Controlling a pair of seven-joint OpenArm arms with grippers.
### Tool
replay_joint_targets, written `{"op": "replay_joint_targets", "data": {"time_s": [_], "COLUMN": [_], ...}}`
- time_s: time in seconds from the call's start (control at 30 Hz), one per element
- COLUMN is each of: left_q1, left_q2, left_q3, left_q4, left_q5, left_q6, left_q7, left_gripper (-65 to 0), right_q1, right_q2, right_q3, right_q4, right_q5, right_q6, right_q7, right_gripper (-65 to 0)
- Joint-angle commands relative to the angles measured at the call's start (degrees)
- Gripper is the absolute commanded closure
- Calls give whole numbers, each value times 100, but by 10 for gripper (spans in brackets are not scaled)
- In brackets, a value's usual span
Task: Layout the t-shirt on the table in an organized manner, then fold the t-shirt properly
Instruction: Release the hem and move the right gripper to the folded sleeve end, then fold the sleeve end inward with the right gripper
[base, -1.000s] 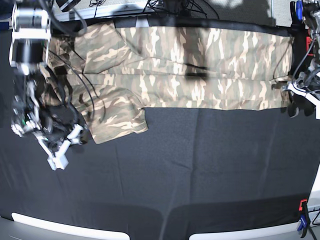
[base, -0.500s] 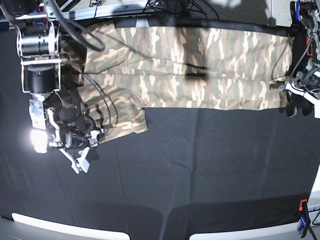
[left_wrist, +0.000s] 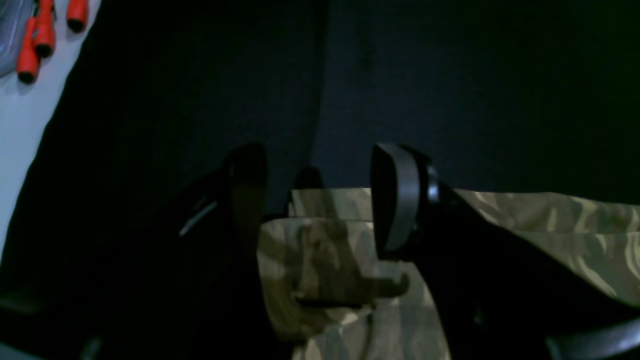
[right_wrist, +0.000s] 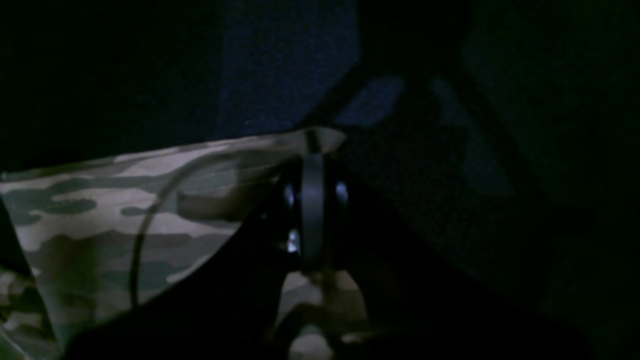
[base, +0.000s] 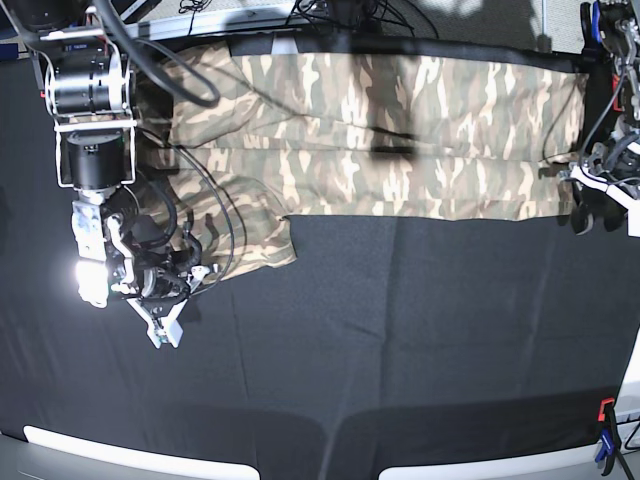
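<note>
The camouflage t-shirt (base: 400, 130) lies spread along the far side of the black table (base: 400, 340), with one sleeve hanging toward the near left. My right gripper (base: 192, 282) is at that sleeve's lower corner. In the right wrist view its jaws (right_wrist: 312, 210) are pressed together with the t-shirt's edge (right_wrist: 150, 210) pinched between them. My left gripper (base: 582, 205) sits at the shirt's right end. In the left wrist view it stands open (left_wrist: 320, 155), its two fingers either side of a cloth corner (left_wrist: 320, 245) that lies on the table.
Cables (base: 340, 15) run along the table's back edge. A blue clamp (base: 597, 20) is at the far right corner, a red and blue clamp (base: 605, 440) at the near right, and orange clamp handles (left_wrist: 40, 35) show beside the table's edge. A bright lamp (base: 90, 280) glows on the right arm.
My right arm has moved right to the sleeve's corner and its jaws have shut on the cloth. The left arm and the rest of the shirt have not moved.
</note>
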Motion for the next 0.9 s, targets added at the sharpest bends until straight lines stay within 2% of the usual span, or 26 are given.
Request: {"op": "replay_joint_targets", "data": {"time_s": [0.0,0.07,0.2,0.3,0.47,0.67,0.87], "left_q1": [-59,-59,-57,-57,-57,-55,-42], "left_q2": [-96,-96,-96,-96,-96,-96,-96], "left_q3": [-37,-37,-37,-37,-37,-37,-37], "left_q4": [101,101,101,101,101,101,101], "left_q5": [-50,-50,-50,-50,-50,-50,-50], "left_q6": [-2,-2,-2,-2,-2,-2,-2], "left_q7": [-157,-157,-160,-157,-157,-153,-136], "left_gripper": [-316,-316,-316,-316,-316,-316,-316], "right_q1": [125,116,-85,-490,-1633,-3182,-4371], "right_q2": [17,63,240,413,673,710,713], "right_q3": [11,11,22,22,22,26,26], "right_q4": [98,291,1250,2277,4046,6002,6964], "right_q5": [42,-122,-389,-321,-223,-225,-186], "right_q6": [190,308,136,116,-35,-94,-90], "right_q7": [-11,118,264,175,175,282,533], "right_gripper": [0,0,0,0,0,0,0]}}
